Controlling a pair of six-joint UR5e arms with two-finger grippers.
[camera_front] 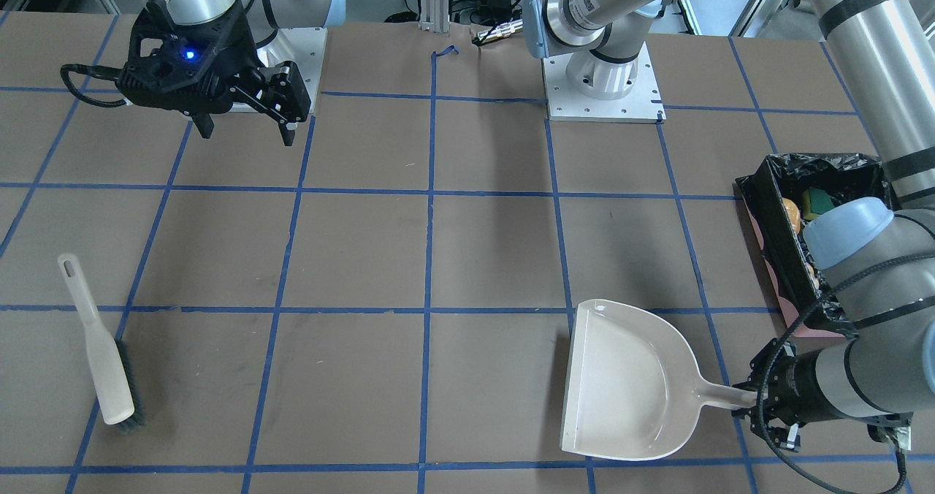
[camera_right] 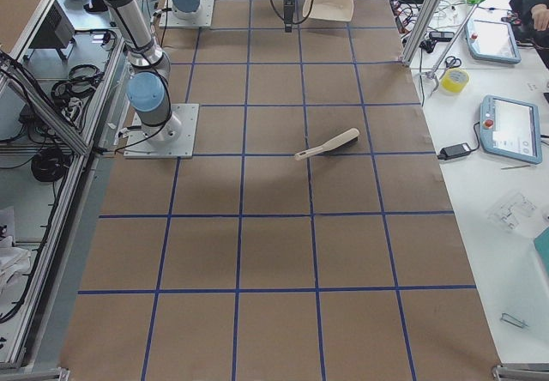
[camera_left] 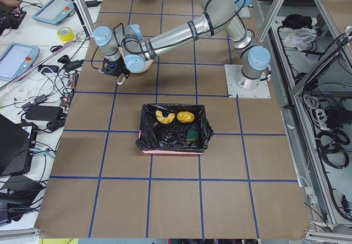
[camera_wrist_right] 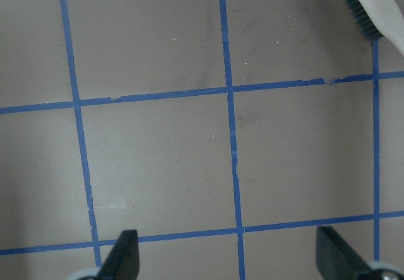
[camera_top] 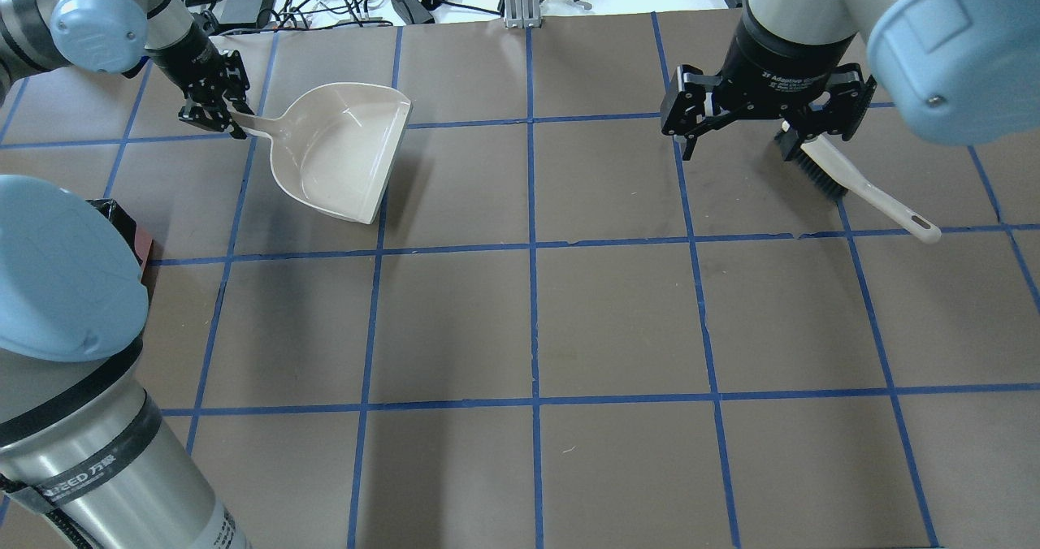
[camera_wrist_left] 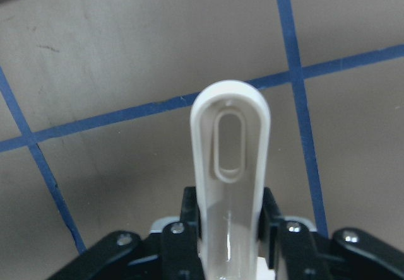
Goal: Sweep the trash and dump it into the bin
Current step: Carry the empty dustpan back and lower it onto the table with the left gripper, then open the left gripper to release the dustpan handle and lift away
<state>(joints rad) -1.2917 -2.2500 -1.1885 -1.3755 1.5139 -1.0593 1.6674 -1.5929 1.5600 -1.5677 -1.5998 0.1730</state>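
The bin (camera_front: 776,216) is a box lined with a black bag, on the table beside my left arm. In the exterior left view the bin (camera_left: 168,140) holds the golden-brown lump (camera_left: 185,116), the pale crescent piece (camera_left: 163,116) and the sponge piece (camera_left: 191,134). My left gripper (camera_front: 760,400) is shut on the handle of the beige dustpan (camera_front: 628,384), which is empty and lies low at the table. The handle (camera_wrist_left: 230,160) shows between the fingers in the left wrist view. My right gripper (camera_top: 735,139) is open and empty, above the table near the brush (camera_top: 853,183).
The brush (camera_front: 106,362) lies flat on the table, bristles sideways, and also shows at the top right of the right wrist view (camera_wrist_right: 372,5). The two arm base plates (camera_front: 603,85) stand at the table's robot side. My left arm's elbow (camera_top: 65,281) hides most of the bin from overhead.
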